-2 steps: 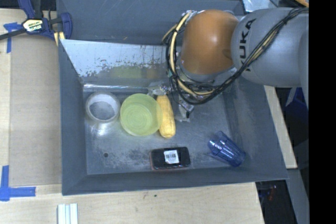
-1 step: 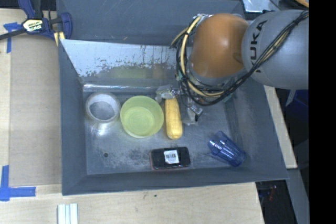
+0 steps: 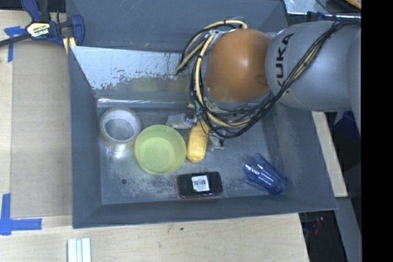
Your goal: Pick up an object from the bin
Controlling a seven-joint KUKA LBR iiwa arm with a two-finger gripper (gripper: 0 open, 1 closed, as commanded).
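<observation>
**Hovering Over the Yellow Piece**

Hanging low over the middle of the grey bin point(image 3: 86, 132), with the orange cover point(image 3: 236, 67) and looped cables point(image 3: 202, 46) masking the wrist. Hiding the jaws beneath that cover: impossible to tell wide from narrow, or holding anything.

Lying right at the cover's lower edge, on the bin floor: a yellow banana-shaped piece point(image 3: 196, 144), just beside the right rim of a green bowl point(image 3: 158, 149). Sitting left of the bowl, a clear tape roll point(image 3: 120, 126). Resting nearer the front wall, a black flat box with a white label point(image 3: 199, 184). Lying well apart at the right, a blue tube point(image 3: 264, 175).

Judging the step in hand as settling over the yellow piece, the nearest thing below. Doing it well probably meaning:

- centring across the piece's narrow width, not along its length;
- keeping clear of the bowl's rim on the left;
- going down close to the floor before closing;
- lifting straight up, without dragging the bowl along or catching the cables.
</observation>
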